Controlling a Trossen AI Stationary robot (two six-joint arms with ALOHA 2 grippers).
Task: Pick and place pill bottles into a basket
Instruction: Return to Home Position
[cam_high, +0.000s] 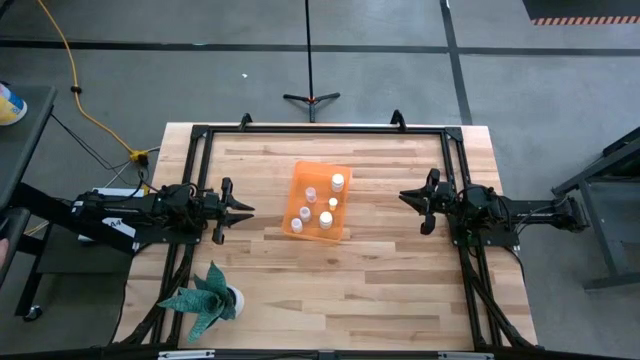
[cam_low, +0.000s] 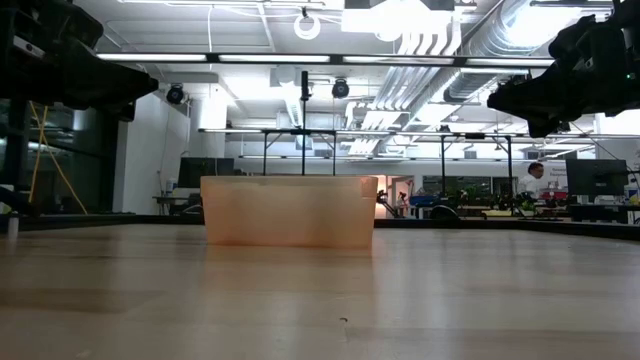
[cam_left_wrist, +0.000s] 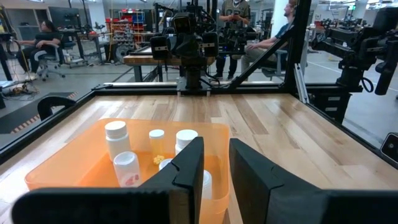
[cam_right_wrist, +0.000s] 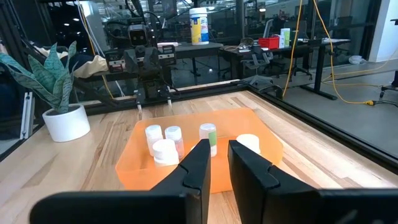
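The translucent orange basket (cam_high: 342, 228) stands in the middle of the table. Several small white pill bottles (cam_high: 326, 217) stand upright inside it; they also show in the left wrist view (cam_left_wrist: 116, 138) and the right wrist view (cam_right_wrist: 165, 149). My left gripper (cam_high: 250, 210) hangs in the air to the left of the basket, pointing at it, partly open and empty, with a narrow gap between its fingers (cam_left_wrist: 216, 146). My right gripper (cam_high: 403, 197) hangs to the right of the basket, also pointing at it, nearly shut and empty (cam_right_wrist: 217, 146). In the low view both arms are well above the tabletop.
A green spiky plant in a white pot (cam_high: 212, 298) stands near the table's front left corner. A black frame (cam_high: 320, 129) runs along the far edge and both sides. Bare wood lies all around the basket. People sit in the room beyond the table.
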